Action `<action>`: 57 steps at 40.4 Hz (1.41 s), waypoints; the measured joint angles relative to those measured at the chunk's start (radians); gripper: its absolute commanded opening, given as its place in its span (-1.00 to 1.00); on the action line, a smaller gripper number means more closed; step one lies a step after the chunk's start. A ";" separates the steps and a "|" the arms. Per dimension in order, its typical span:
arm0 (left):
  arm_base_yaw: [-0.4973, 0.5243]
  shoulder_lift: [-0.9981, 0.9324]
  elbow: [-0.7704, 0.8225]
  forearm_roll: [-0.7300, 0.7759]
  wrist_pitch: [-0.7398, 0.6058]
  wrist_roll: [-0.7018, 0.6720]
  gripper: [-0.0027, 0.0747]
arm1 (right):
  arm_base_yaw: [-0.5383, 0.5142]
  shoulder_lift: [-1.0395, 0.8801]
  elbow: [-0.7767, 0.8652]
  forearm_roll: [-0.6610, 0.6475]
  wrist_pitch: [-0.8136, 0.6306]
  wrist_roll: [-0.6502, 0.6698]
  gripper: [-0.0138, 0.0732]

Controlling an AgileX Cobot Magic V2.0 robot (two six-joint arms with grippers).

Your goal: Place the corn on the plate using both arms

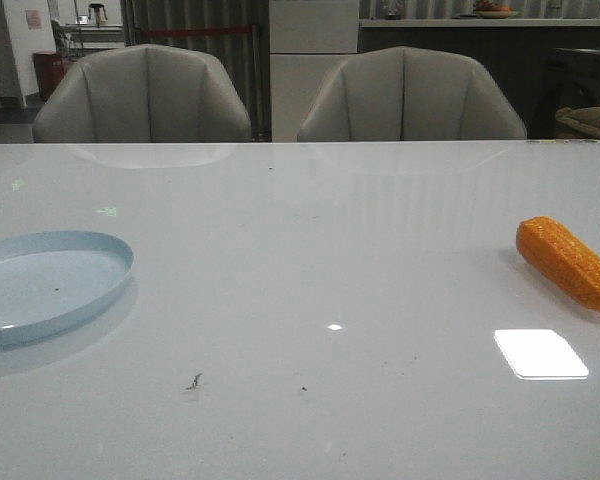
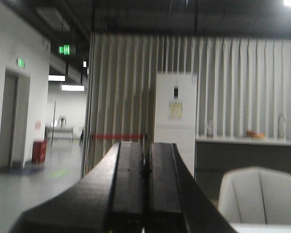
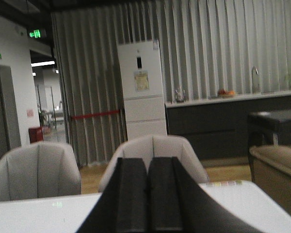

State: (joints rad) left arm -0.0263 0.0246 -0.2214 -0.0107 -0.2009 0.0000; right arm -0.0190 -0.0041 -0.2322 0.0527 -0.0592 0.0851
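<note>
The orange-yellow corn [image 1: 568, 262] lies on the white table at the far right of the front view, its tapered end toward the near right. The pale blue plate [image 1: 40, 283] lies at the left edge of the table, empty. Neither arm shows in the front view. My left gripper [image 2: 146, 145] is shut and empty, raised and pointing out at the room. My right gripper [image 3: 147, 160] is shut and empty, pointing over the table's far edge toward the chairs. Neither wrist view shows the corn or the plate.
Two grey chairs [image 1: 145, 95] [image 1: 410, 95] stand behind the table's far edge. A bright light reflection [image 1: 540, 353] lies on the table near the corn. A few small dark specks [image 1: 194, 381] lie at the near middle.
</note>
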 measured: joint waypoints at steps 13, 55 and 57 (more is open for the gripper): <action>0.000 0.496 -0.528 0.068 0.101 0.000 -0.69 | 0.000 0.462 -0.460 0.000 0.027 0.000 -0.60; 0.000 1.356 -0.665 -0.053 0.487 0.000 0.24 | 0.000 1.070 -0.470 0.025 0.212 0.000 0.54; 0.004 1.395 -0.700 -0.053 0.521 0.000 0.24 | 0.000 1.070 -0.470 0.025 0.212 0.000 0.54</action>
State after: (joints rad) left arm -0.0220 1.4200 -0.9214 -0.0639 0.3204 0.0000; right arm -0.0190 1.0655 -0.7018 0.0773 0.1533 0.0851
